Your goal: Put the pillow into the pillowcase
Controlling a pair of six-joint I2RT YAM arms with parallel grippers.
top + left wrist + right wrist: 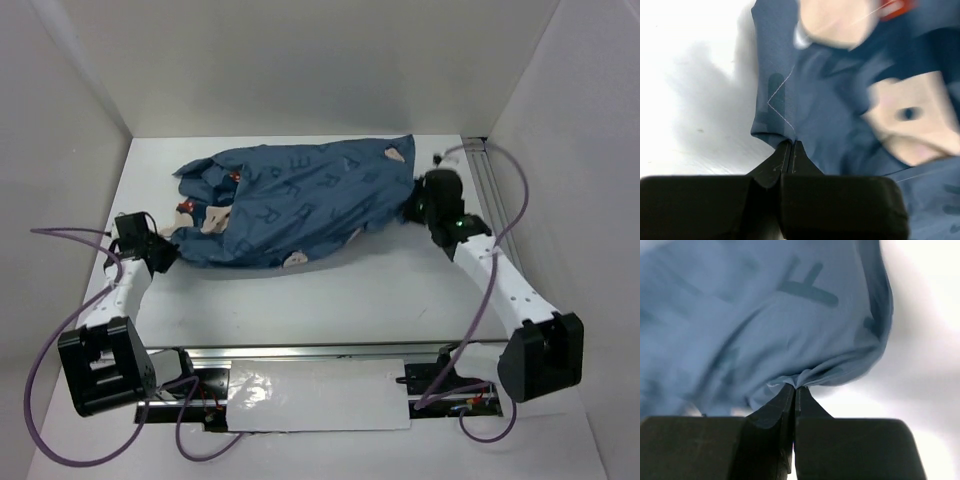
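The blue pillowcase (295, 205), printed with letters and cartoon faces, lies bulging across the far middle of the table. The pillow does not show; no white cushion is in view. My left gripper (168, 247) is shut on the pillowcase's left edge, and the left wrist view shows the fabric (840, 115) pinched at the closed tips (791, 143). My right gripper (415, 208) is shut on the pillowcase's right end, and the right wrist view shows the fabric (765, 325) bunched at the closed tips (795, 387).
White walls close in the table (330, 295) at left, right and back. A metal rail (492, 190) runs along the right side. A rail with a white plate (320, 395) and purple cables lies at the near edge between the arm bases.
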